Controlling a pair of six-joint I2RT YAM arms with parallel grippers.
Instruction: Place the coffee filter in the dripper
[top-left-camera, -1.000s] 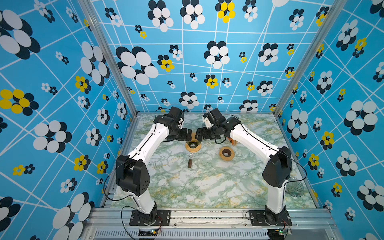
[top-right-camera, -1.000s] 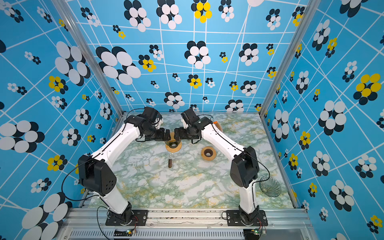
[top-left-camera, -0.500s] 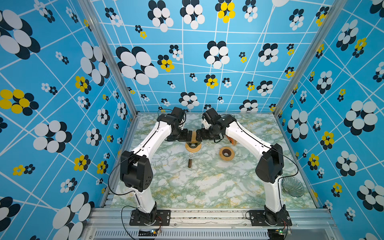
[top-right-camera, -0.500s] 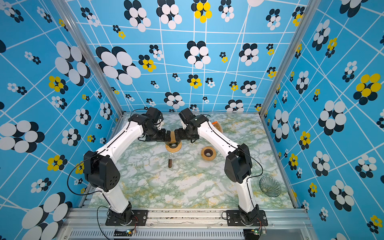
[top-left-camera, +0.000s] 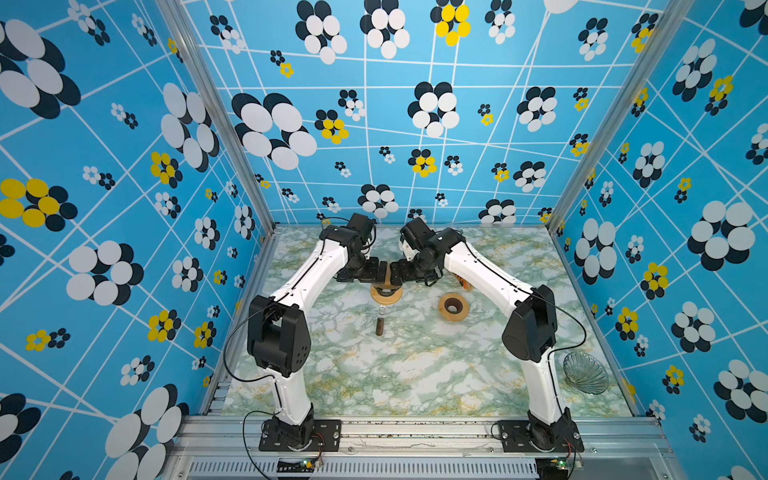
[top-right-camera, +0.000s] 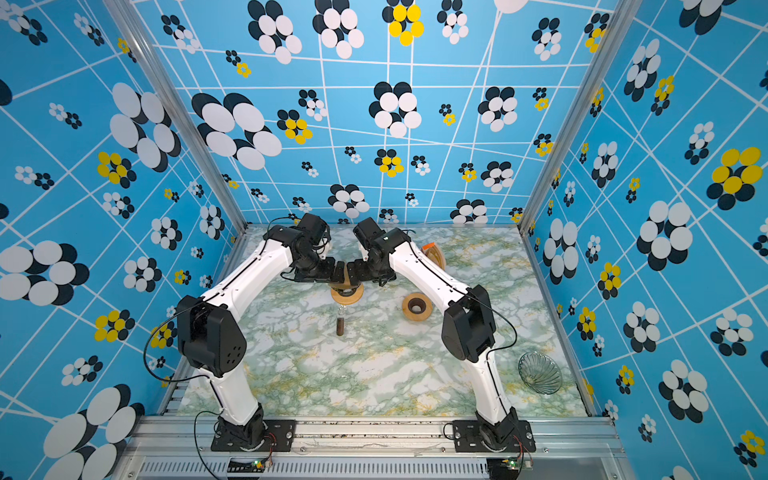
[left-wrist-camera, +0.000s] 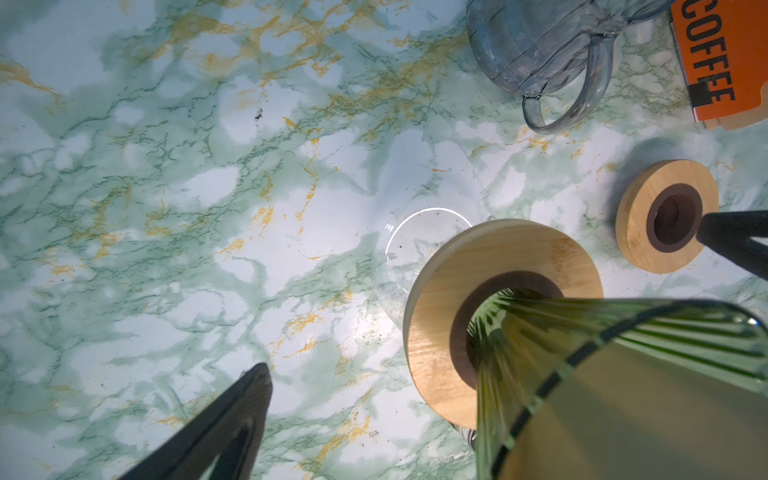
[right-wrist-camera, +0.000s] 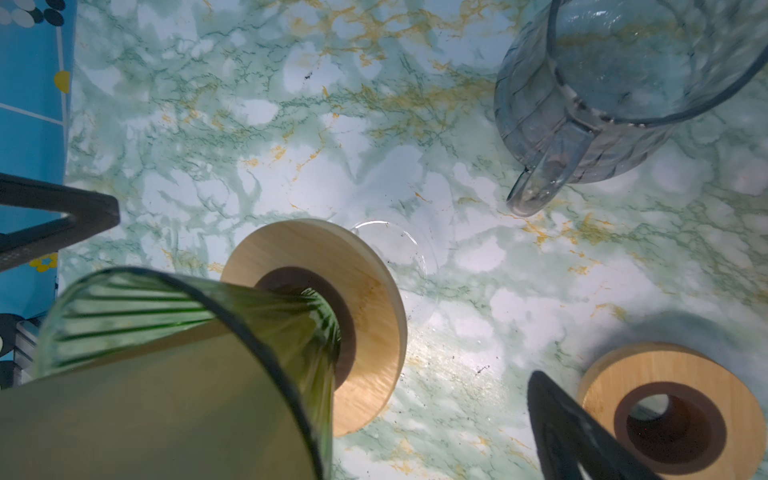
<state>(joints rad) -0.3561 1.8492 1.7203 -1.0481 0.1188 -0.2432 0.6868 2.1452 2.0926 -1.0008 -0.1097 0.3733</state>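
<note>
Left wrist view: the brown paper coffee filter (left-wrist-camera: 648, 415) sits inside the green ribbed glass dripper (left-wrist-camera: 623, 328), which is seated in a wooden collar (left-wrist-camera: 457, 266). The left gripper (left-wrist-camera: 482, 299) and right gripper (right-wrist-camera: 324, 297) both straddle it, jaws spread wide and touching nothing. A second wooden ring (left-wrist-camera: 636, 220) lies nearby.

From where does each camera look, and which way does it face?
Top views: high at the front, looking down at the table; both arms show whole.
Left wrist: close over the green dripper, facing down; open left hand.
Right wrist: opposite side of it, facing down; open right hand.
Shared: both wrist views show the glass jug.
</note>
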